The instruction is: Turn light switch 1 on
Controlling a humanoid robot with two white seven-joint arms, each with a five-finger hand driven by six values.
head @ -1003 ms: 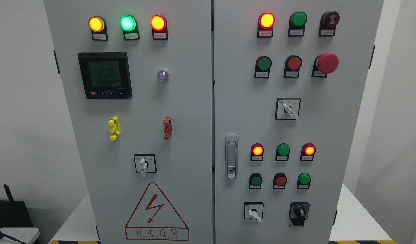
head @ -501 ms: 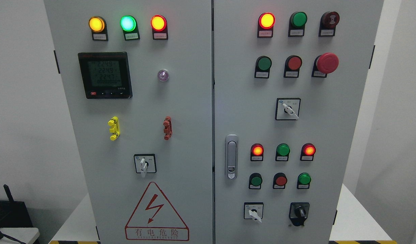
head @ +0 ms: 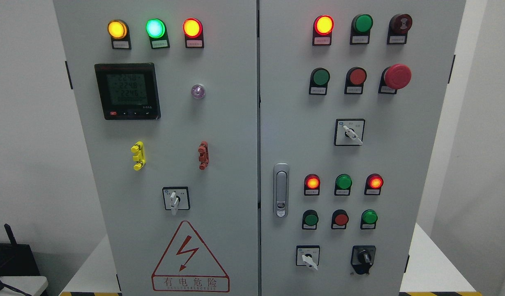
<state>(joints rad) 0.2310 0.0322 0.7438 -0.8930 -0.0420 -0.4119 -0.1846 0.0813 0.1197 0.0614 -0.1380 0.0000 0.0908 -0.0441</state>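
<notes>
Grey cabinet [head: 219,123] (lamps lit); labels unreadable; no hand visible.

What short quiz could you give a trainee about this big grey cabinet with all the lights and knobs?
1. True or false: a robot hand is touching the cabinet door.
2. Multiple choice: the big red mushroom button sits on which door? A) left door B) right door C) neither.
3. Fill in: the top row of the left door shows three lit lamps: amber, ____, then red.

Key:
1. False; no robot hand shows in the picture.
2. B, at the upper right, beside a red push button.
3. Green.
</notes>
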